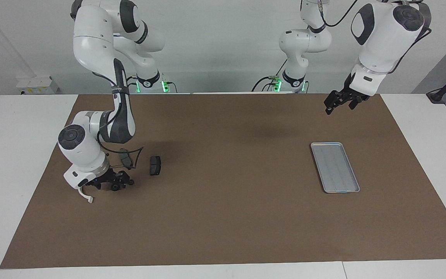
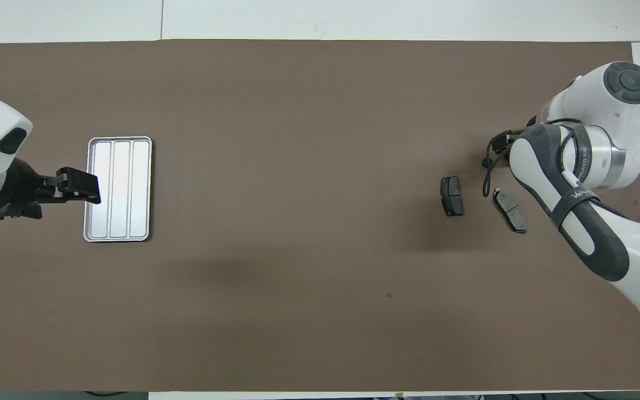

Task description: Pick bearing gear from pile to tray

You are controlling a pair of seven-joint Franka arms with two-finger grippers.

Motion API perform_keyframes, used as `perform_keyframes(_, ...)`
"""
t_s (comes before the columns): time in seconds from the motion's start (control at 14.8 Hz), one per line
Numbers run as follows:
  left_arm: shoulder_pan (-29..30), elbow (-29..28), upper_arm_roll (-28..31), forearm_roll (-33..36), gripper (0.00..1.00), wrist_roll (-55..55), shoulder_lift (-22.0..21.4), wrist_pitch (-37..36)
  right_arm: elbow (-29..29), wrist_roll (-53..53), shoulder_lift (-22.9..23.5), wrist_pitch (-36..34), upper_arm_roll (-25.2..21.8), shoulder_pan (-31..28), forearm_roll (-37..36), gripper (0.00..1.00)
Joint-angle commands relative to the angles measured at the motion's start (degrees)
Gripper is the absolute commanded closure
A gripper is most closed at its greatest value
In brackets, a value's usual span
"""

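The pile lies toward the right arm's end of the brown mat. It holds two dark grey brake pads (image 1: pixel 155 165) (image 1: pixel 126 157), a white half-ring bracket (image 1: pixel 86 197) and a small black round piece (image 1: pixel 114 187). Both pads also show in the overhead view (image 2: pixel 451 195) (image 2: pixel 510 210). My right gripper (image 1: pixel 112 182) is down low on the pile, at the black round piece and next to the bracket; I cannot tell whether it touches the piece. The right arm's wrist hides it in the overhead view. The silver-grey tray (image 1: pixel 335 167) (image 2: pixel 118 189) lies bare toward the left arm's end. My left gripper (image 1: pixel 337 104) (image 2: pixel 78 186) waits, raised over the tray's rim.
The brown mat (image 1: pixel 223 201) covers most of the white table. The right arm's elbow and a loose black cable (image 1: pixel 136 153) hang over the pile. A grey box (image 1: pixel 37 84) stands off the mat near the right arm's base.
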Motion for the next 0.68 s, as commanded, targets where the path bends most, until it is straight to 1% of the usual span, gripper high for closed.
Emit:
perform_keyframes(0.0, -0.52, -3.98, 0.55, -0.56, 0.0, -1.03, -3.06, 1.71, -1.07, -1.41, 0.11, 1.74, 0.43, -0.47, 0.65, 0.0)
perform_keyframes(0.14, -0.52, -4.33, 0.55, -0.48, 0.0, -1.56, -3.41, 1.8, -1.51, -1.49, 0.03, 1.84, 0.43, -0.47, 0.65, 0.01)
perform_keyframes(0.2, -0.52, -4.77, 0.55, -0.48, 0.0, -2.17, -3.5, 1.8, -1.51, -1.49, 0.11, 1.84, 0.43, -0.55, 0.65, 0.05)
perform_keyframes(0.41, -0.52, -6.17, 0.46, -0.56, 0.0, -2.35, -4.11, 3.29, -1.69, -2.81, 0.03, 1.49, 0.43, -0.9, 0.65, 0.3)
perform_keyframes(0.47, -0.52, -6.44, 0.46, -0.56, 0.0, -2.35, -4.2, 3.82, -1.69, -3.25, -0.06, 1.14, 0.43, -1.08, 0.65, 0.42)
perform_keyframes(0.54, -0.61, -6.53, 0.46, -0.56, 0.0, -2.35, -4.12, 4.61, -1.69, -3.69, -0.06, 0.96, 0.43, -1.17, 0.65, 0.53)
perform_keyframes(0.61, -0.61, -6.44, 0.46, -0.56, 0.0, -2.44, -3.85, 5.48, -1.69, -3.95, -0.15, 0.96, 0.43, -1.26, 0.65, 0.67)
